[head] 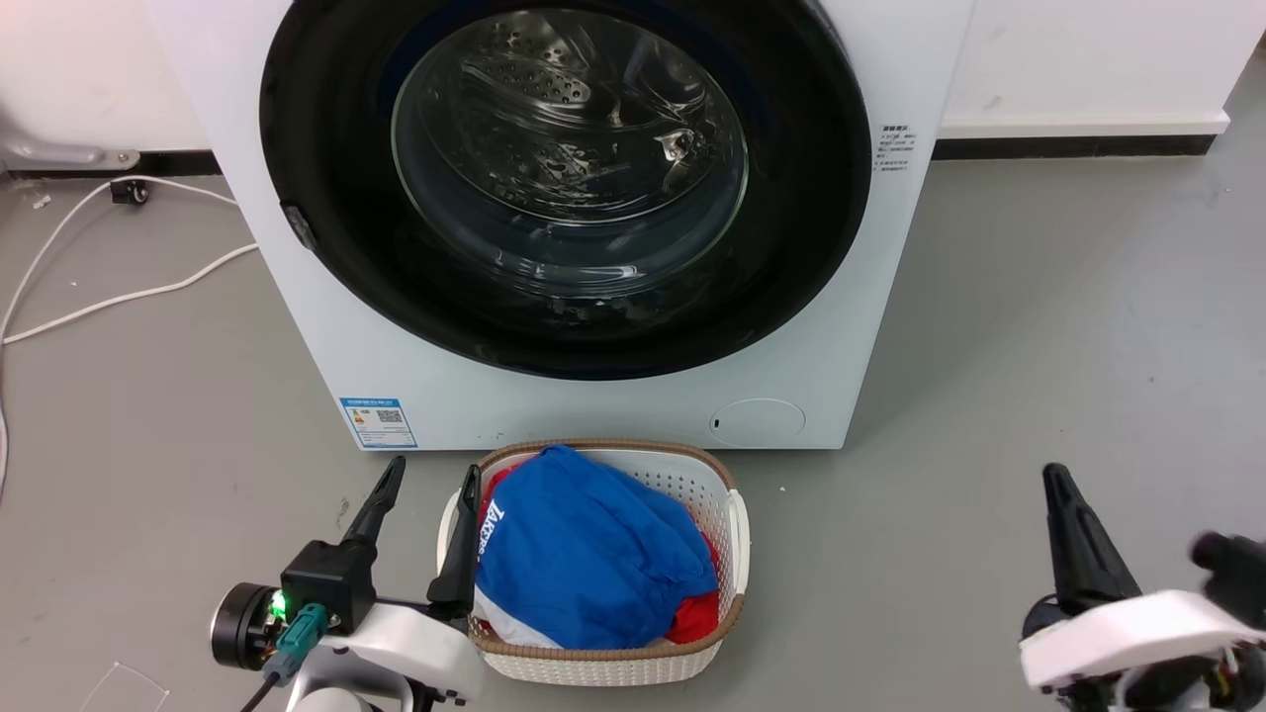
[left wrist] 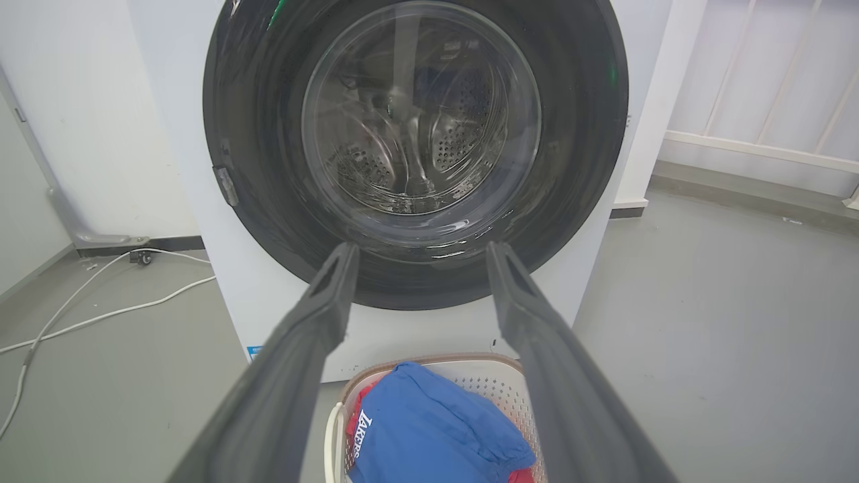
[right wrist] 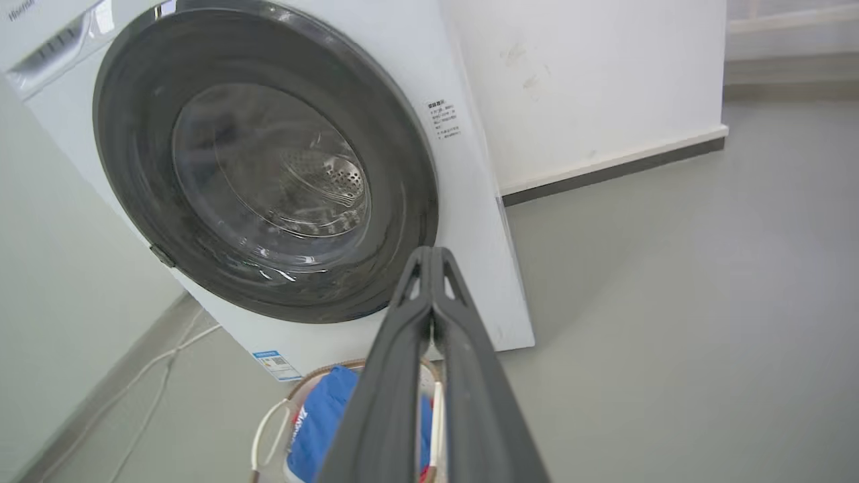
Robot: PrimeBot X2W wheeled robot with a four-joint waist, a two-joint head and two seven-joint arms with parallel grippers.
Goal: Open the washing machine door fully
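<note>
The washing machine door (head: 564,188) seems shut; left tool (left wrist: 421,253) is spread, right tool (right wrist: 429,258) pressed together, neither touching it.

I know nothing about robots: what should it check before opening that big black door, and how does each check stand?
1. Left claw open to grip: ok.
2. Right claw open: not ok, shut.
3. Grey tab on the left rim of the washing machine door in sight: ok.
4. A claw at the door: not ok, both hang short of it.
5. Laundry basket clear of the door's swing: cannot tell; it stands just below.
</note>
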